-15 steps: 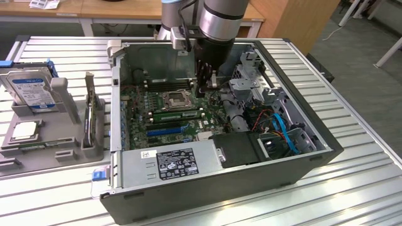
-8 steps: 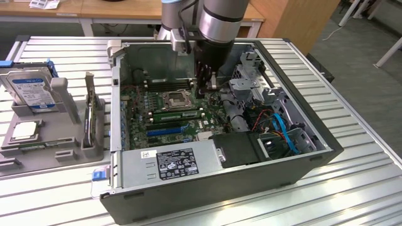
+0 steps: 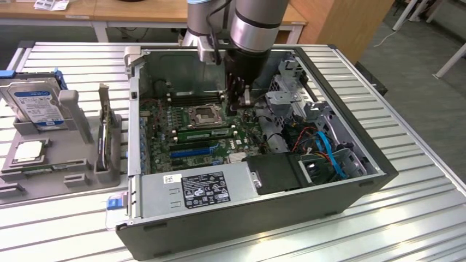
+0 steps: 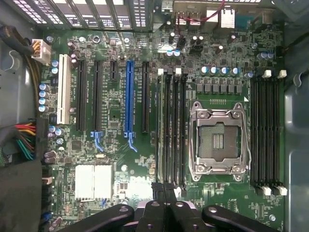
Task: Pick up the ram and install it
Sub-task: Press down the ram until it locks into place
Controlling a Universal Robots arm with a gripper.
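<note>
**Jaws closed above the motherboard**

You see the gripper [image 3: 244,98] inside the open case [image 3: 364,164], over the motherboard [image 4: 120,164]. Its jaws are closed together, with nothing between them. The ram [image 3: 206,134] lies already in a slot beside the CPU socket [image 3: 202,115], on the side toward the blue slots [image 3: 191,153]. The case stands on the table [image 3: 407,218].
</note>
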